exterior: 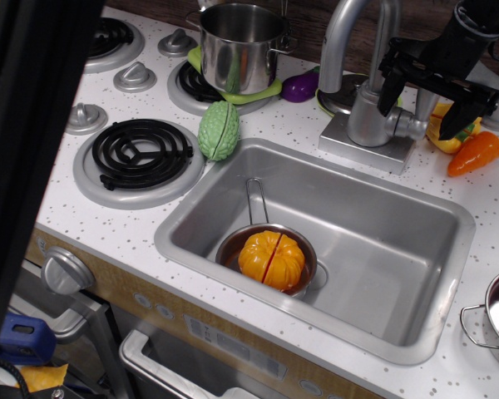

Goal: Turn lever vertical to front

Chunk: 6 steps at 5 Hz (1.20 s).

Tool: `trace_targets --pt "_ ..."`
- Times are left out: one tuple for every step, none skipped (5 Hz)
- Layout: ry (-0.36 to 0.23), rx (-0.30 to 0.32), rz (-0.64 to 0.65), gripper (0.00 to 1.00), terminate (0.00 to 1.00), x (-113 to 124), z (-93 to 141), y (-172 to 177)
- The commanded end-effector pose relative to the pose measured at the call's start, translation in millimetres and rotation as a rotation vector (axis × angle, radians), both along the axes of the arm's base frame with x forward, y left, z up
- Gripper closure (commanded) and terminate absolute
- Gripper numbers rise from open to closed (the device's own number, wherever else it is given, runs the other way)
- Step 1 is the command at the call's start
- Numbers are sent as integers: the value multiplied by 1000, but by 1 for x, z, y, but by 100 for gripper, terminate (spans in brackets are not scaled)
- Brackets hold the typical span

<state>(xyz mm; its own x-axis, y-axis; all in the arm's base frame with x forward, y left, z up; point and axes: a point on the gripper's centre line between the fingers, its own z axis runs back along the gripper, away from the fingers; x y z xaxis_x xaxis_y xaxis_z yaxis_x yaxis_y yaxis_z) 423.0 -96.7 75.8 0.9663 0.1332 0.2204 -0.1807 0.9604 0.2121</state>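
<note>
1. Gripper [420,98]: black, at far right, jaws spread wide. One finger [390,90] hangs left of the lever, the other [454,116] right of it. Nothing is clamped; contact with the lever cannot be judged.
2. Lever [424,105]: upright between the fingers, joined by a stub to the tap body [370,116]; its top is hidden by the gripper.
3. Just right of the gripper: yellow pepper [439,133] and orange pepper [476,152], crowding that side.
4. Near side is open: the sink [399,241] drops away in front of the tap.
5. Sink holds a small pan [254,241] with an orange pumpkin [271,258].
6. Dark blurred bar [25,125] blocks the left edge. A pot [491,320] is cut off at right.
</note>
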Motion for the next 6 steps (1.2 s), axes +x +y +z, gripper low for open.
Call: trace_targets --pt "-126 -9 -12 0 0 11 34 -1" --pt "-140 -5 -17 0 0 18 35 0" --pt "-155 -8 -31 0 0 26 39 4" --pt "-176 4 -42 0 0 35 38 6" --pt "-193 28 -49 0 0 42 36 4" --pt "-207 13 -58 0 0 47 31 8"
